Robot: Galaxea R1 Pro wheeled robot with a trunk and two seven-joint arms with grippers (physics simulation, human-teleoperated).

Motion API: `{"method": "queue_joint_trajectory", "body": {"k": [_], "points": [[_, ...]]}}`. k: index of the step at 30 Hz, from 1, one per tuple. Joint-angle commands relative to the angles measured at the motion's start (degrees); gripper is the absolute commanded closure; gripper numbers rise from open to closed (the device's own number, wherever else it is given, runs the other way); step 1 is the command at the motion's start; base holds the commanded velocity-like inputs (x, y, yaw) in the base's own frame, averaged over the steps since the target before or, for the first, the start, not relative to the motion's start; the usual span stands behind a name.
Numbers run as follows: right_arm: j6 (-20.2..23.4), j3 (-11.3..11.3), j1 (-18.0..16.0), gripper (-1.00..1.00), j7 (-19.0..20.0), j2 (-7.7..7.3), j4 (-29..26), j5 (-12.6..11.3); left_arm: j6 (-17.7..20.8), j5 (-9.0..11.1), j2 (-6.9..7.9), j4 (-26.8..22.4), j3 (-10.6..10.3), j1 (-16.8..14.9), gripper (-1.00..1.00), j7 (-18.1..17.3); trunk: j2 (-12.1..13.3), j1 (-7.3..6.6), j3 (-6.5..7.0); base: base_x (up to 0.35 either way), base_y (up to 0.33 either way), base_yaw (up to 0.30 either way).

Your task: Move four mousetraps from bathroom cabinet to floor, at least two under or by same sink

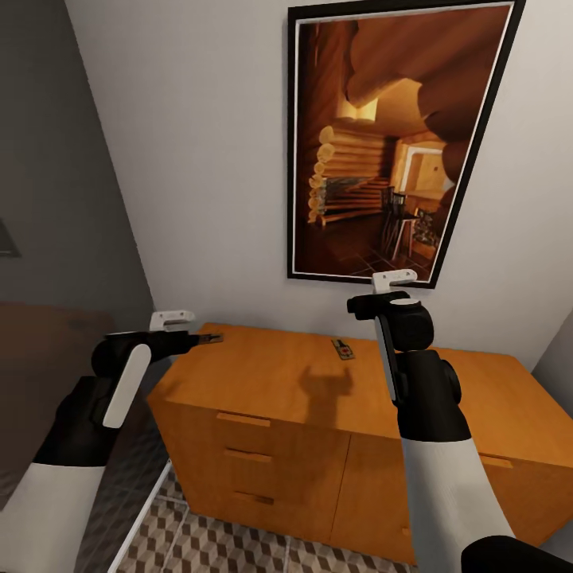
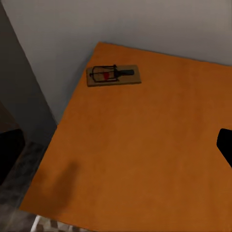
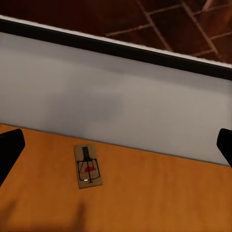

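Observation:
The orange-brown cabinet [image 1: 270, 382] stands against the wall under me. One mousetrap [image 1: 344, 348] lies flat on its top near the back middle; the right wrist view shows this mousetrap [image 3: 88, 166] ahead on the cabinet top [image 3: 159, 193]. A second mousetrap [image 1: 213, 338] lies at the back left corner and appears in the left wrist view [image 2: 114, 75]. My left gripper [image 1: 195, 341] hovers by that corner, a finger [image 2: 225, 145] at each side of the picture, nothing held. My right gripper [image 1: 368, 305] hangs above the top, open, its fingers [image 3: 9, 151] spread wide and empty.
A large framed picture [image 1: 390, 143] hangs on the wall behind the cabinet. Cube-patterned floor tiles [image 1: 239, 549] lie in front of it. A dark wall and dark furniture [image 1: 40, 334] stand at the left, and a thin white bar [image 1: 147, 509] runs beside the cabinet's left side.

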Motion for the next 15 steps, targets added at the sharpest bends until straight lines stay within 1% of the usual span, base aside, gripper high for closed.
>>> {"method": "queue_joint_trajectory", "body": {"k": [1,2,3,7,15], "points": [[0.27,0.03,-0.06,-1.00,-0.05,0.01,-0.03,0.08,0.15,0.47,-0.03,-0.02,-0.19,-0.06,-1.00,1.98,-0.06,0.01,-0.08,0.000,0.000,0.000],[0.27,0.03,-0.06,-1.00,-0.05,0.01,-0.03,0.08,0.15,0.47,-0.03,-0.02,-0.19,-0.06,-1.00,1.98,-0.06,0.01,-0.08,0.000,0.000,0.000],[0.27,0.02,-0.06,-1.00,-0.05,0.01,-0.02,0.08,0.12,0.42,-0.16,-0.03,-0.26,-0.06,-1.00,3.07,-0.06,0.01,-0.08,0.000,0.000,0.000],[0.27,0.01,-0.06,-1.00,-0.05,0.01,-0.02,0.08,0.12,0.33,-0.77,-0.04,-0.41,-0.06,-1.00,4.40,-0.06,0.01,-0.08,0.000,0.000,0.000],[0.27,-0.04,-0.06,-1.00,-0.04,0.01,0.20,-0.05,0.15,-0.04,-1.63,-0.01,-0.63,-0.06,-1.00,5.03,-0.06,0.01,-0.08,0.000,0.000,0.000]]}}
